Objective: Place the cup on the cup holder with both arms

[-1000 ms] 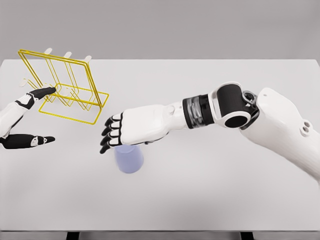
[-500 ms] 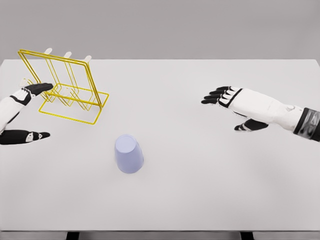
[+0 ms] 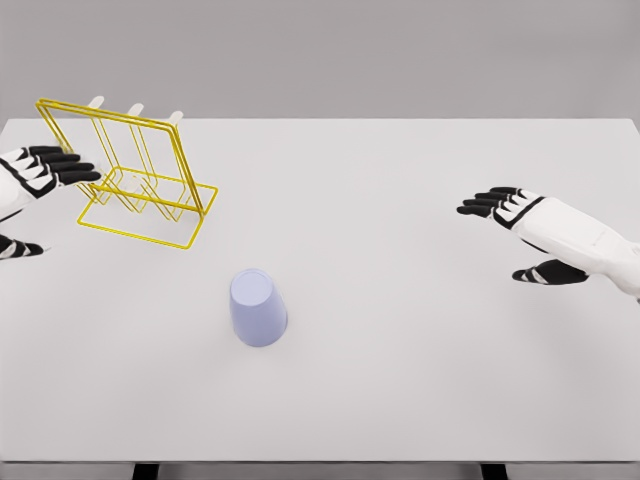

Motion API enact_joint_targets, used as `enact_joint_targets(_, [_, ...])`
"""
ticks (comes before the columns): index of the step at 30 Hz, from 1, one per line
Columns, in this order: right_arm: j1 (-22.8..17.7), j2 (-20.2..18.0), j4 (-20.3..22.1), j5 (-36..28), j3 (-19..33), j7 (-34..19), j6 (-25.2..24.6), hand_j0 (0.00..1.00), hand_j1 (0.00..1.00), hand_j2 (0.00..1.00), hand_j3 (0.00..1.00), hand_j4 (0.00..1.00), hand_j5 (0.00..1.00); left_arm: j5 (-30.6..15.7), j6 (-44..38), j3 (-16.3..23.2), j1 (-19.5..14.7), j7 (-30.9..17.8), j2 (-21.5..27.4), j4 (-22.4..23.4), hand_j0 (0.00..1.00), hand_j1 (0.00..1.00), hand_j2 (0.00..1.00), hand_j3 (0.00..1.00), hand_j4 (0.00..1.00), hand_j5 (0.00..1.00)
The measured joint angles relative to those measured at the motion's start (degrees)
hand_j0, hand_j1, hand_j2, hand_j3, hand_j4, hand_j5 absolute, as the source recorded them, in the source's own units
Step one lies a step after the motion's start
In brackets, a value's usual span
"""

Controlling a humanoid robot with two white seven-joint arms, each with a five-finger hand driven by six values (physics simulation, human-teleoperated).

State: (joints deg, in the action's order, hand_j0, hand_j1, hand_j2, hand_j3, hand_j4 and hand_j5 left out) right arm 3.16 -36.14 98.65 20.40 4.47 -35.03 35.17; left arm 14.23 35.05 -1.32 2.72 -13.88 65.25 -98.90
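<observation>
Two hands, both empty with fingers spread: left hand (image 3: 30, 180) at the left edge beside the yellow wire cup holder (image 3: 130, 172); right hand (image 3: 545, 232) at right. Cup (image 3: 257, 308) stands inverted, lower centre of the counter (image 3: 400, 380).

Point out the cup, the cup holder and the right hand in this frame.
cup (image 3: 258, 310): head view, on its side wall.
cup holder (image 3: 150, 238): head view, on the front wire of its base.
right hand (image 3: 545, 230): head view, on the back of the hand.
</observation>
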Motion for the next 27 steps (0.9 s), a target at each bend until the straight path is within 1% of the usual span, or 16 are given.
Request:
enact_joint_targets(3, [-0.4,0.1,0.2,0.0,0.3,0.0,0.0,1.00,1.00,1.00,1.00,1.00,1.00,-2.9,0.0,1.2,-0.1,-5.2,3.4,-0.2,1.00,1.00,1.00,1.00,1.00,1.00])
enact_joint_targets(6, [-1.1,0.5,0.3,0.1,1.5,0.0,0.0,1.00,1.00,1.00,1.00,1.00,1.00,-4.8,0.0,5.3,-0.1,-8.1,4.5,-0.2,1.00,1.00,1.00,1.00,1.00,1.00])
enact_joint_targets(8, [-3.3,1.9,0.3,0.1,4.7,0.0,0.0,1.00,1.00,1.00,1.00,1.00,1.00,-5.4,0.1,7.8,-0.1,-9.0,4.4,-0.1,1.00,1.00,1.00,1.00,1.00,1.00])
enact_joint_targets(10, [-4.9,2.8,0.6,0.1,8.1,0.0,0.0,1.00,1.00,1.00,1.00,1.00,1.00,-5.7,0.1,9.2,-0.5,-9.4,4.3,0.0,1.00,1.00,1.00,1.00,1.00,1.00])
enact_joint_targets(12, [-6.9,2.9,1.2,0.0,10.7,0.0,0.0,1.00,1.00,1.00,1.00,1.00,1.00,-6.0,0.1,9.9,-3.1,-9.6,4.2,0.2,1.00,1.00,1.00,1.00,1.00,1.00])
enact_joint_targets(13, [-7.5,2.6,1.3,0.0,11.6,0.0,0.0,1.00,1.00,1.00,1.00,1.00,1.00,-6.3,0.1,10.1,-4.0,-9.7,4.3,0.2,1.00,1.00,1.00,1.00,1.00,1.00])
enact_joint_targets(14, [-9.0,1.9,1.5,0.0,12.2,0.0,0.0,1.00,1.00,1.00,1.00,1.00,1.00,-6.6,0.1,10.3,-5.2,-9.7,4.4,0.2,1.00,1.00,1.00,1.00,1.00,1.00])
enact_joint_targets(16, [-9.5,0.0,1.6,-0.1,13.0,0.0,0.0,1.00,1.00,1.00,1.00,1.00,1.00,-7.7,0.0,10.5,-6.4,-9.8,4.8,0.0,1.00,1.00,1.00,1.00,1.00,1.00])
enact_joint_targets(18, [-9.6,-1.2,1.8,-0.1,13.1,0.0,0.0,1.00,1.00,1.00,1.00,1.00,1.00,-9.1,0.1,10.6,-6.5,-9.9,5.9,-0.2,1.00,1.00,1.00,1.00,1.00,1.00])
enact_joint_targets(21, [-9.7,-3.4,1.8,-0.1,11.6,0.0,0.0,1.00,1.00,1.00,1.00,1.00,1.00,-11.0,0.1,10.8,-6.6,-9.9,7.4,-0.5,1.00,1.00,1.00,1.00,1.00,1.00])
enact_joint_targets(24, [-9.8,-4.5,1.8,-0.1,10.6,0.0,0.0,1.00,1.00,1.00,1.00,1.00,1.00,-10.5,0.1,11.5,-6.7,-9.9,6.7,-0.7,1.00,1.00,1.00,1.00,1.00,1.00])
enact_joint_targets(27, [-9.8,-6.0,1.9,-0.1,9.3,0.0,0.0,1.00,1.00,1.00,1.00,1.00,1.00,-8.0,0.0,11.8,-9.0,-10.0,3.6,-0.6,1.00,1.00,1.00,1.00,1.00,1.00])
